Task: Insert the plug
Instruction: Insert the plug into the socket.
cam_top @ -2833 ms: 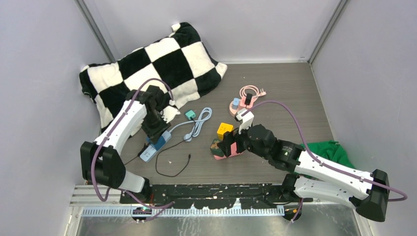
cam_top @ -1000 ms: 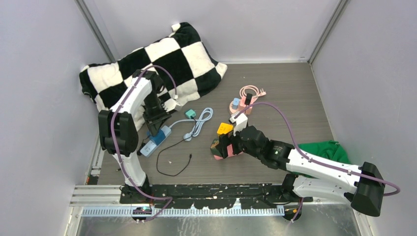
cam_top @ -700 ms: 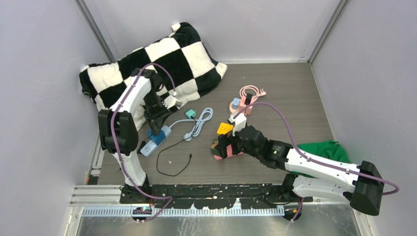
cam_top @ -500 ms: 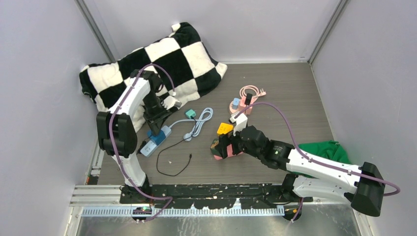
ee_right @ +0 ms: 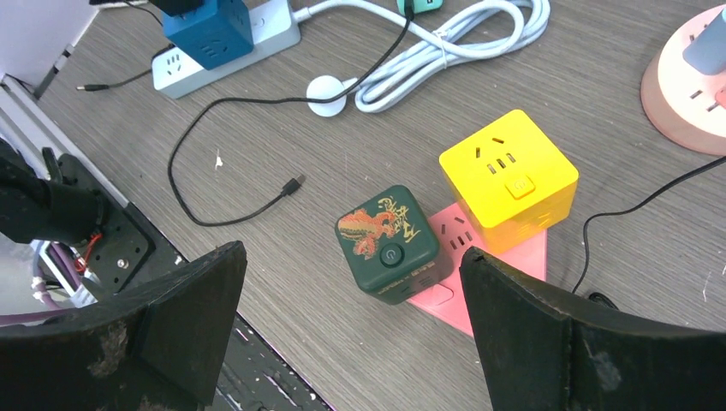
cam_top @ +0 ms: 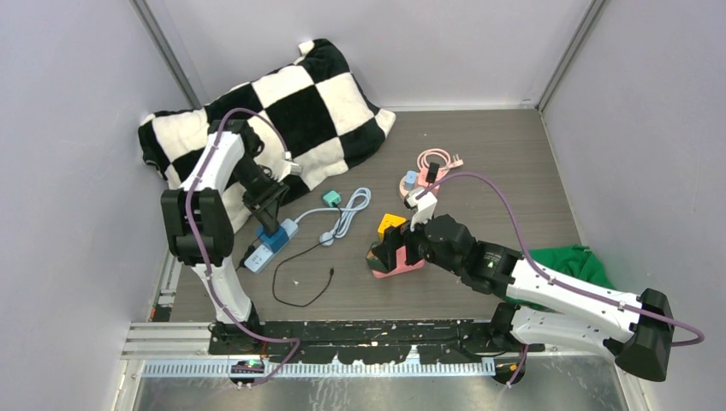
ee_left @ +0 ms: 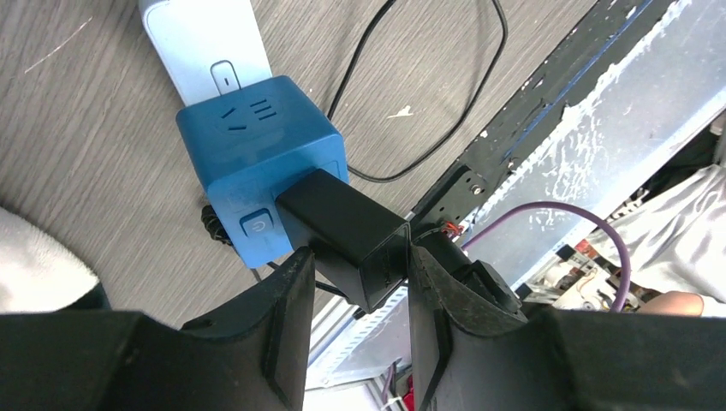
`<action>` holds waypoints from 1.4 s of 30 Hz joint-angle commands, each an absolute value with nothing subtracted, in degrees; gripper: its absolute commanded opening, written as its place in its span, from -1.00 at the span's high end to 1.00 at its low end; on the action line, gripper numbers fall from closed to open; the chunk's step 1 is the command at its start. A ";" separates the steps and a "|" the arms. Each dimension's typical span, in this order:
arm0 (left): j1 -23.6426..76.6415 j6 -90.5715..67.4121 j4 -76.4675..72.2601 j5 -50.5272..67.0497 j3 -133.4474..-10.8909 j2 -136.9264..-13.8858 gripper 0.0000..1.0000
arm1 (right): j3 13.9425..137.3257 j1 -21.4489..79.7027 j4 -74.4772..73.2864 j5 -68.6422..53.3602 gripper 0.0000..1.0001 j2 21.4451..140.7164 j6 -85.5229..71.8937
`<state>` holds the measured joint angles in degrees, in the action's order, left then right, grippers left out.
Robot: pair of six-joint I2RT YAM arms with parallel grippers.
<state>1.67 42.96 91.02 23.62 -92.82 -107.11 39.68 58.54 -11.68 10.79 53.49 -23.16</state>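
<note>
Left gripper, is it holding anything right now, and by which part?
The left gripper holds the black plug by the two sides of its rear end, its front end against the blue cube socket.

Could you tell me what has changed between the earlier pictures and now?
The left gripper turned and shifted a little; it stayed on the black plug in the blue cube. The right gripper, open over the green cube, shifted only slightly. Power strip, yellow cube and black cable stayed put.
</note>
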 commanded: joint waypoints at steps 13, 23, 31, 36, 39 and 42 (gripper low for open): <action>-2.65 50.17 60.64 22.60 -80.97 -109.52 0.99 | 43.38 58.72 -13.15 11.67 -0.99 52.10 -22.15; -2.14 48.60 56.17 23.11 -79.99 -107.01 0.99 | 42.34 58.73 -13.32 12.68 -0.99 50.04 -21.63; -2.02 46.02 57.69 24.69 -85.92 -103.67 0.41 | 43.13 58.75 -13.73 12.92 -0.99 49.61 -22.03; -2.02 44.48 58.01 26.59 -87.92 -101.86 0.20 | 43.32 58.76 -14.90 13.41 -0.99 49.14 -22.82; -2.02 43.09 57.68 27.17 -88.47 -100.89 0.00 | 43.15 58.73 -14.90 13.70 -0.99 48.94 -23.29; -2.02 42.56 58.76 28.18 -88.99 -100.52 -0.30 | 43.52 58.78 -15.37 14.17 -0.99 48.74 -23.70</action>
<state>-2.15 42.44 67.44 28.01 -87.13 -101.19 41.04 58.54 -15.86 12.40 50.09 -22.87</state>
